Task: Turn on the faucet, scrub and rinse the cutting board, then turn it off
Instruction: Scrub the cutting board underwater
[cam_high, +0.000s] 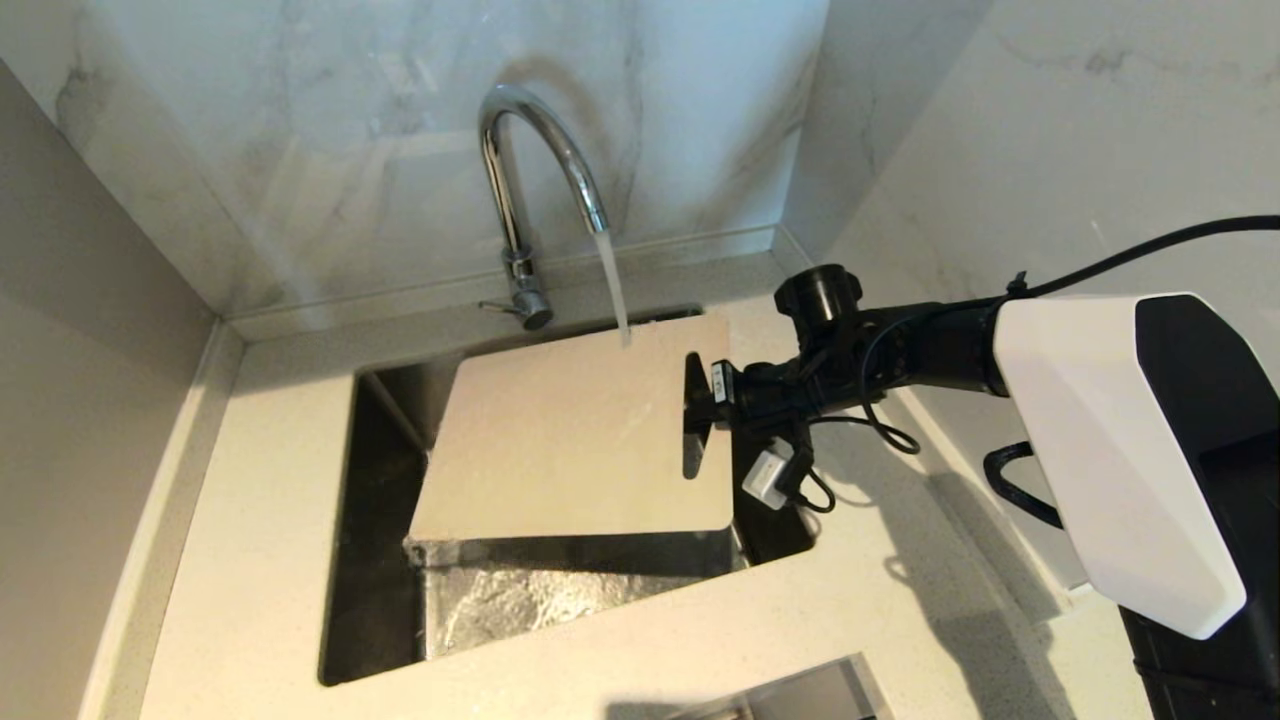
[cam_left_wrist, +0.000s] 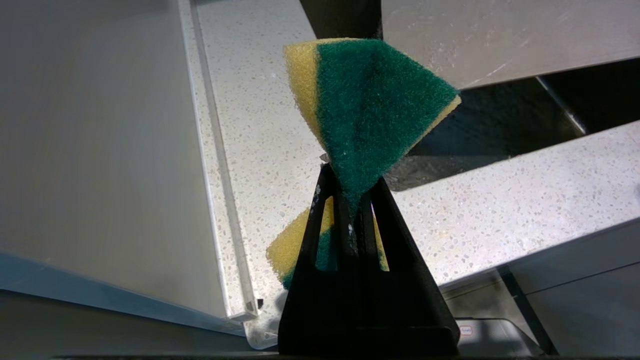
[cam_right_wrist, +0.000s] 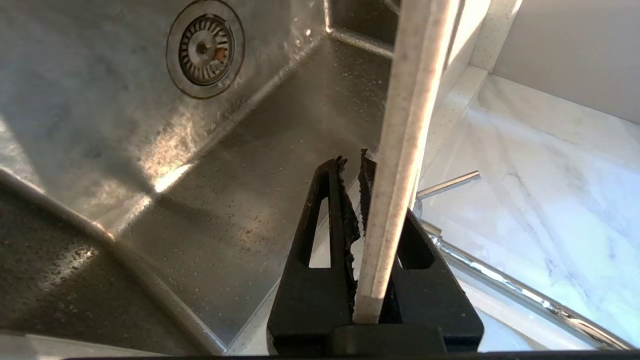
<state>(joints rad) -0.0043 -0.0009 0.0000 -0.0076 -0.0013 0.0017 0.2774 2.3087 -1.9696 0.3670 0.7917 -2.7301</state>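
My left gripper (cam_left_wrist: 350, 220) is off to the left of the head view, over the speckled table (cam_left_wrist: 260, 130) beside the sink; its jaws are pinched together on the green and yellow sponge (cam_left_wrist: 370, 110), which flares out above them. Further right, the faucet (cam_high: 520, 190) is running, its stream landing on the far edge of the cutting board (cam_high: 570, 430). The board sits tilted over the sink (cam_high: 380, 560), its handle end toward my right gripper (cam_high: 700, 400), whose jaws are clamped on that short edge. That arm reaches in at a downward slant from the right, wrist rolled so the board's face looks upward. I judge this is the rinsing stage: I'd hold the grip firm, slope the board so water sheets across it, then bring the sponge in flat.
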